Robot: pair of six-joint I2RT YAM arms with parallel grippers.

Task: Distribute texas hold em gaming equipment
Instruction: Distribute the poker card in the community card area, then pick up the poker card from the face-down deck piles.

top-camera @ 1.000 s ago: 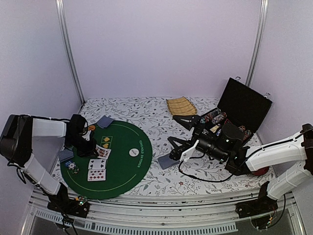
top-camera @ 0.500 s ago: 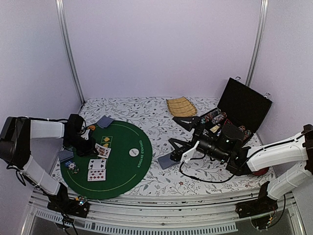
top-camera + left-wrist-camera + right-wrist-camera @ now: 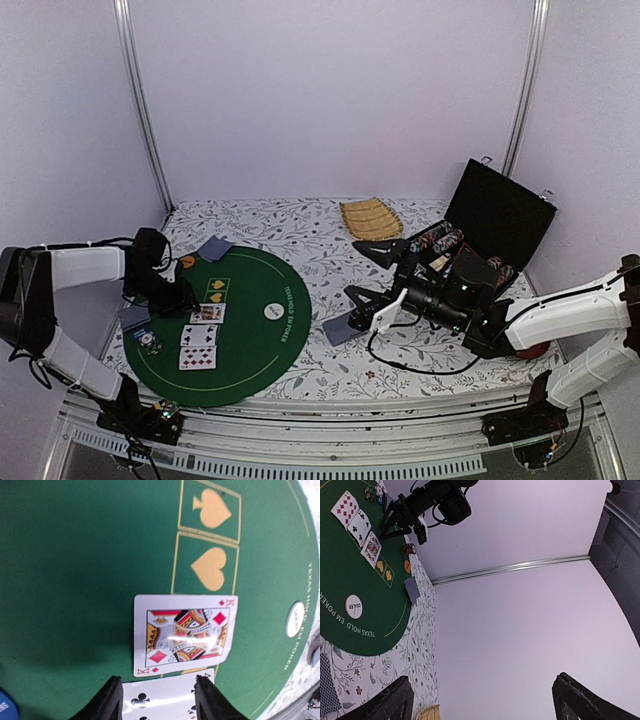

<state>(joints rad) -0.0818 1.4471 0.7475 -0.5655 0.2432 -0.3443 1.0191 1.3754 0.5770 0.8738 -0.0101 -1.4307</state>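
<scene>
Left gripper [image 3: 158, 689] stands parted and empty, low over the card row. The king [image 3: 184, 634] lies flat and free at its 12 o'clock, and a club card [image 3: 150, 703] lies beneath the fingers. Right gripper [image 3: 487, 705] gapes wide, holding nothing; from above, a face-down card [image 3: 335, 330] lies at its 7 o'clock.

The cards look light, thin, slick and bendy. Flat on felt, they are probably best nipped at a short edge.

The mat [image 3: 250, 340] is green felt on a floral cloth [image 3: 300, 225]. An open case [image 3: 500, 215] at 3 o'clock crowds the right arm, and plain walls stand close.
</scene>
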